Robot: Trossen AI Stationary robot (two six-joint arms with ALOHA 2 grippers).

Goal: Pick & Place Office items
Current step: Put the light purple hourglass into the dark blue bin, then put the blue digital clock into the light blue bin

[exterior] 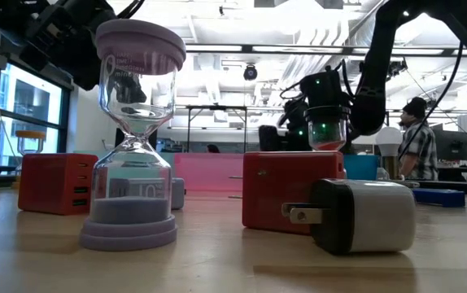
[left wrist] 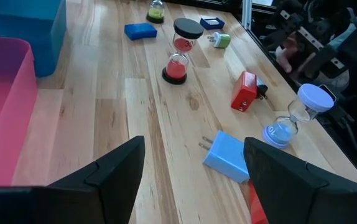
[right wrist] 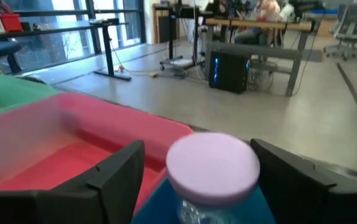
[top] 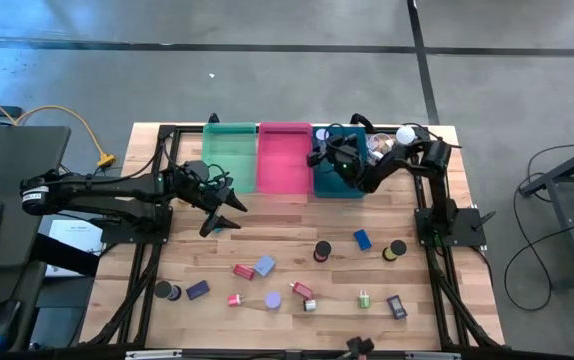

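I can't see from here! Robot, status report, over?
Left gripper open, hovering near blue charger. Right gripper open over teal bin, lavender-capped hourglass between its jaws. Nothing blocking seen.

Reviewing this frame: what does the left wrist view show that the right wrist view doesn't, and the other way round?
Only the left wrist view: table items such as the blue charger, red charger and red-sand timer, beyond the left gripper, jaws open. Only the right wrist view: a lavender-capped timer at the right gripper, the green bin, the room behind. Both: pink bin and teal bin.
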